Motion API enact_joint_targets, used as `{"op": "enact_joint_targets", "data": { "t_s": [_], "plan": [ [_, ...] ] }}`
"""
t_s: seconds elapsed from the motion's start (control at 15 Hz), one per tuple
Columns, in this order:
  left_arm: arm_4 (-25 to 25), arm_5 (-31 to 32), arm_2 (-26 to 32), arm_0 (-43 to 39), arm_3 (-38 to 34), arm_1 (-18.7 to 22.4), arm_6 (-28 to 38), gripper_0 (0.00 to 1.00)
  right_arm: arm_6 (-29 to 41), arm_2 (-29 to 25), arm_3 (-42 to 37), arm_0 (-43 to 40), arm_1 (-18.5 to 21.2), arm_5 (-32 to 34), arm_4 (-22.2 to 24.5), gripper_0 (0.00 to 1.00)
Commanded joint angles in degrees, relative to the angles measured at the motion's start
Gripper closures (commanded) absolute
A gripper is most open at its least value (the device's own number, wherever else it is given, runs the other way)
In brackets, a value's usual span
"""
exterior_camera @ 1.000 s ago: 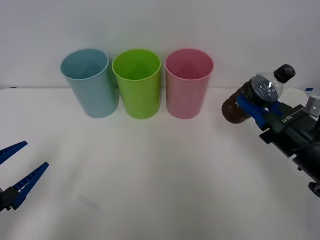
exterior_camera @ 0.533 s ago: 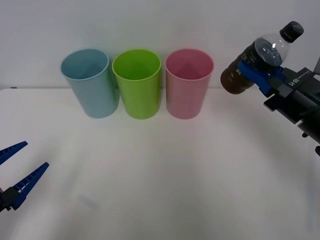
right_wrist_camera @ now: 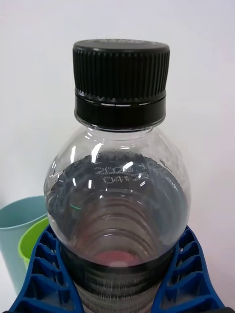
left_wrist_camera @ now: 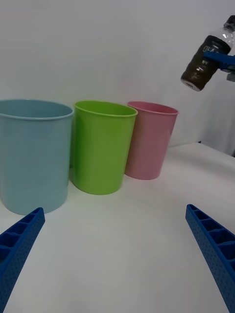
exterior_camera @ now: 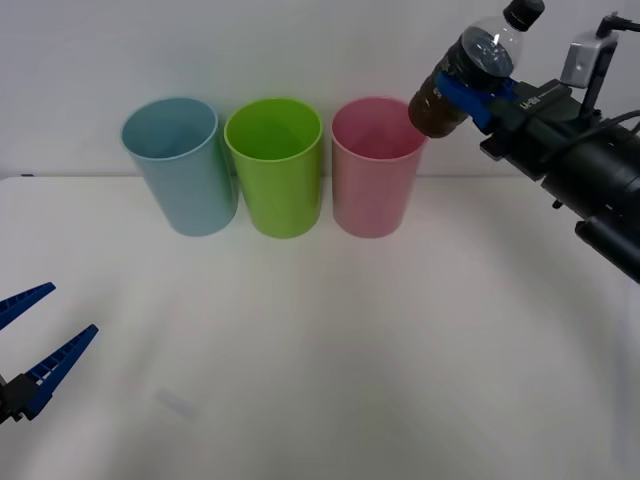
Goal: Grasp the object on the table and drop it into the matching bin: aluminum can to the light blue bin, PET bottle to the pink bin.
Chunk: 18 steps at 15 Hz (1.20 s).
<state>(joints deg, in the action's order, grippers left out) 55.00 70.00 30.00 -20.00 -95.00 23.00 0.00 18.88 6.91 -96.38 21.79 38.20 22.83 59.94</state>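
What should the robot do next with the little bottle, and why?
Probably carry it a bit farther left, over the pink bin, then let go. The right gripper holds the PET bottle tilted in the air, near the bin's right rim and not yet above its mouth. The left gripper waits open, low.

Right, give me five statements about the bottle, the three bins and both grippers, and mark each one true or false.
1. The right gripper is shut on the PET bottle, holding it tilted in the air. True.
2. The bottle already lies inside the pink bin. False: it hangs above and just to the right of that bin's rim, held by the gripper.
3. The lime green bin stands between the light blue bin and the pink one. True.
4. The left gripper is shut on the light blue bin. False: it is open, low over the table at the left, apart from the bins.
5. The bottle's black cap is off. False: the cap is screwed on.
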Motion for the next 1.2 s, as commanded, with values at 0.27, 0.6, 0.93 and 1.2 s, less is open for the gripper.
{"op": "enact_joint_targets", "data": {
  "t_s": [0.27,0.6,0.93,1.2],
  "plan": [
    [0.0,0.0,0.0,0.0,0.0,0.0,0.0,0.0,0.98,2.49,13.59,11.16,-8.94,0.02,9.75,1.0],
    [0.0,0.0,0.0,0.0,0.0,0.0,0.0,0.0,0.54,2.58,25.19,19.25,-14.74,-0.07,14.32,1.0],
    [0.0,0.0,0.0,0.0,0.0,0.0,0.0,0.0,0.45,2.85,25.8,19.6,-15.0,0.02,14.32,1.0],
    [0.0,0.0,0.0,0.0,0.0,0.0,0.0,0.0,0.1,2.93,25.8,19.6,-14.91,0.02,14.32,0.0]
  ]
}}
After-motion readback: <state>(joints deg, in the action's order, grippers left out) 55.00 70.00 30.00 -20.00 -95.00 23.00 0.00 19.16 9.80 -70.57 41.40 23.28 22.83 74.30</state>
